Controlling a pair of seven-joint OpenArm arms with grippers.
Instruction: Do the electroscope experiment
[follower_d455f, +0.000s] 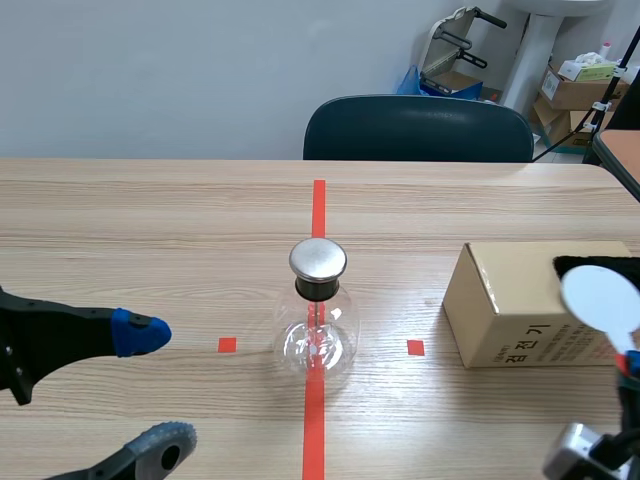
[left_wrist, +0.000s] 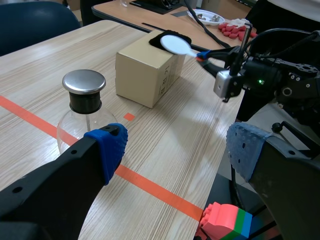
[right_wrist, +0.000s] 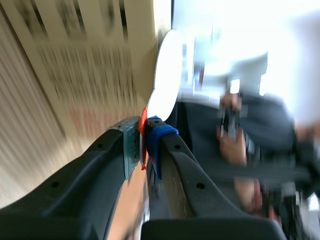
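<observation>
In the scene view we see the electroscope (follower_d455f: 318, 310), a round glass flask with a black neck and a flat metal cap. It stands upright on the counter (follower_d455f: 150, 220), on the orange-red line between 2 small tape squares. The left jaws hang high on the robot's left of it, spread wide and holding nothing. 1 blue pad (follower_d455f: 140, 333) points toward the flask but stays apart from it. A cardboard box (follower_d455f: 510, 300) rests on the robot's right of the flask, and a white disc (follower_d455f: 600, 298) shows in front of the box's far end. A dark chair (follower_d455f: 418, 128) stands behind the counter.

In the left wrist view the electroscope stands ahead of the spread jaws, close to 1 finger. The box lies beyond it, and the right arm (left_wrist: 270, 80) holds the white disc near the box's top. A red, green and blue block (left_wrist: 225, 222) lies below the counter's edge.

The right wrist view is blurred, yet we see the right jaws pinching the disc's red handle (right_wrist: 143, 125), with the disc rising just ahead.
</observation>
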